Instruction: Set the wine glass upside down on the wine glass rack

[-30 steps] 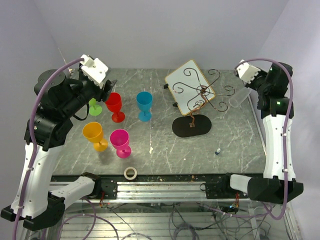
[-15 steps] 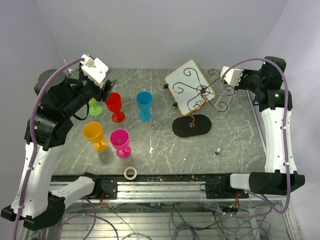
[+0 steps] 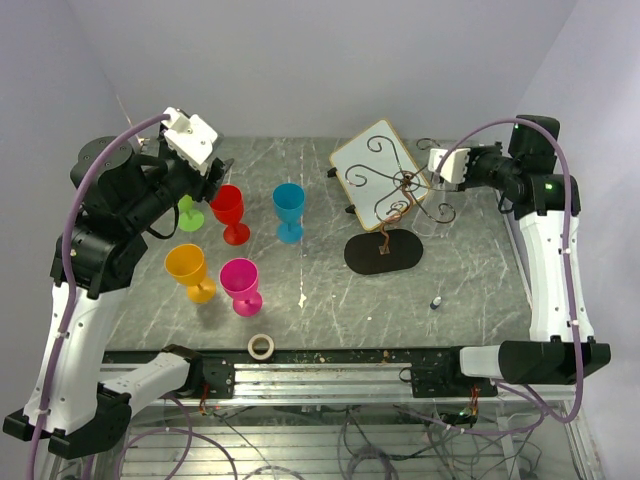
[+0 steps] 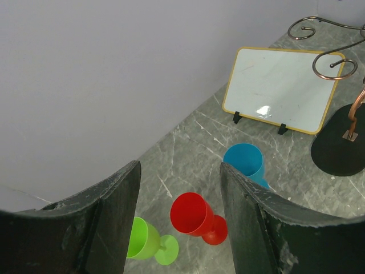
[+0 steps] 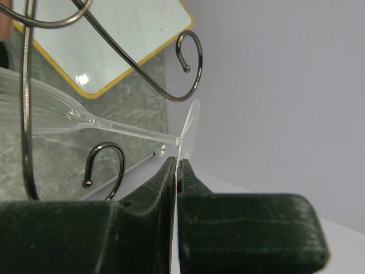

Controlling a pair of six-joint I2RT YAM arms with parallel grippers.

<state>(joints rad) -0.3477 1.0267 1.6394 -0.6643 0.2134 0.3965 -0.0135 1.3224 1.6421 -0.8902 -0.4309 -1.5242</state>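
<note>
clear wine glass, slender stem (flat round foot)

The right gripper, pinched on the foot of the clear wine glass, has swung in from the tabletop's right edge toward its far middle. The glass's stem now lies among the curled wire arms of the wine glass rack.

White-and-black arms, purple cables
</note>
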